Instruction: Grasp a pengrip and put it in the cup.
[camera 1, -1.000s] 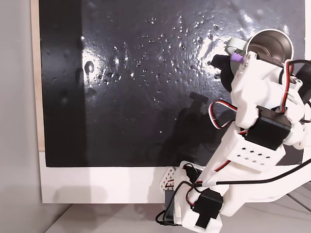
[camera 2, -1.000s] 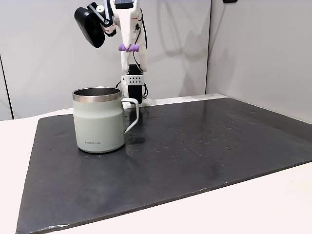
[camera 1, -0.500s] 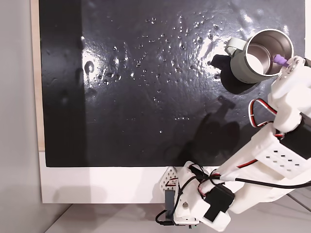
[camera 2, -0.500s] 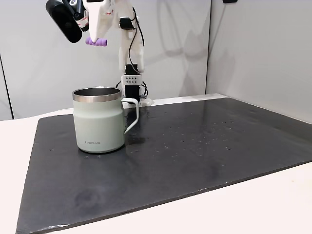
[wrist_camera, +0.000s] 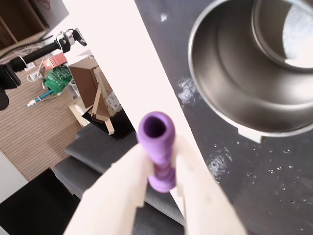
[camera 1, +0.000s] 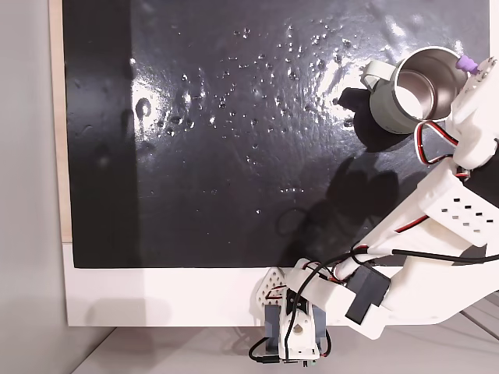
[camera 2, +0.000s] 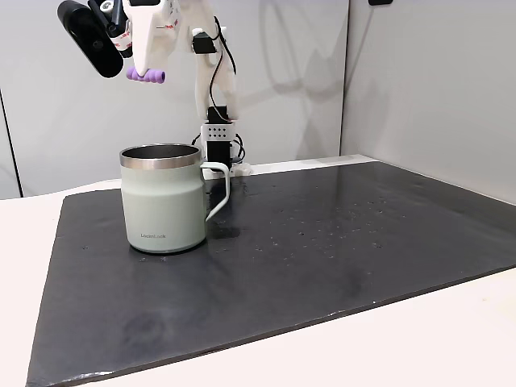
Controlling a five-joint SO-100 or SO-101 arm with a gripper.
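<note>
A white robot arm [camera 1: 437, 234] holds a small purple pengrip [camera 2: 146, 75] in the air above a pale green cup [camera 2: 163, 201], the gripper [camera 2: 145, 71] with its 2 fingers clamped on the ribbed tube. In the side-on fixed view the pengrip lies level, clear of the steel rim and a little left of the cup's middle. In the fixed view from above, the pengrip [camera 1: 468, 65] sits just outside the cup's [camera 1: 412, 89] rim on its right, close to the right edge of the black mat [camera 1: 234, 132].

The wrist view looks along the pale fingers [wrist_camera: 193, 186] to the pengrip [wrist_camera: 159, 147], its open end facing the camera and its lower part pinched between them. The cup [wrist_camera: 244, 73] lies at the upper right of that view, its shiny inside open to the camera, while the pengrip hangs over the white strip beside the mat rather than over the cup's mouth.

The cup stands upright on the mat near the far right corner as the top-down view shows it, its handle [camera 1: 374, 74] pointing left. In the side view the handle [camera 2: 218, 189] points right, towards the arm's base [camera 2: 218, 145] at the mat's back edge. The mat lies on a white table [camera 2: 451, 330] and bears scattered specks and shiny patches.
</note>
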